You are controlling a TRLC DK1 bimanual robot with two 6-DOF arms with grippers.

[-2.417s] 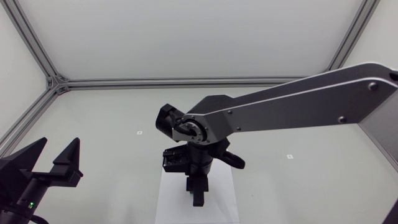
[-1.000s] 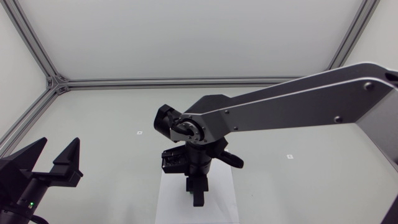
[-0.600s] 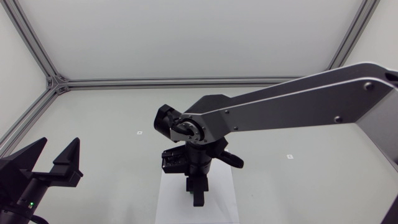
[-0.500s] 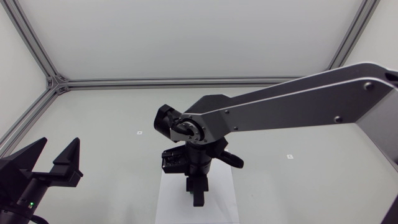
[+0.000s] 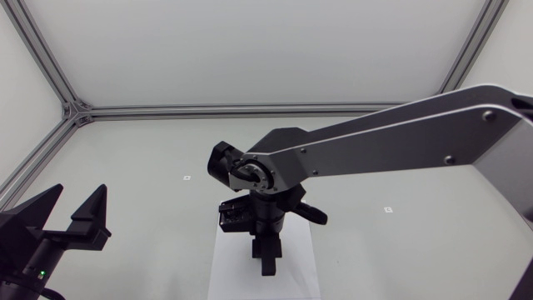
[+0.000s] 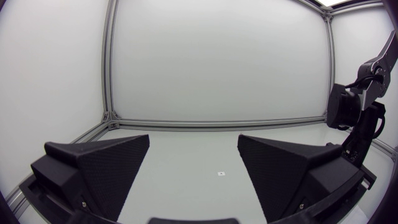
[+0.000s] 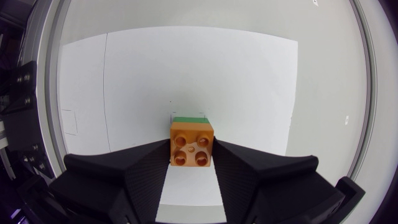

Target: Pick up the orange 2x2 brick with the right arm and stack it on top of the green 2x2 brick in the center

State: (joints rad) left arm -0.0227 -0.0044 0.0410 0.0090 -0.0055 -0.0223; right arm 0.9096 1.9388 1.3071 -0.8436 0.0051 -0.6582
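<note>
Orange 2x2 plastic brick (image 7: 193,144) pinched by matte black right gripper (image 7: 192,149).
Green plastic brick (image 7: 191,119) just beyond it; left gripper (image 5: 80,193), lower left, spread.

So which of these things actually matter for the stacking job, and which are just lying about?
Part of the job:
orange brick, gripped from both sides
green brick, beneath the orange one
right gripper, holding the orange brick

Just there:
white sheet under the bricks
left gripper, open, off to the side
small marker
</note>
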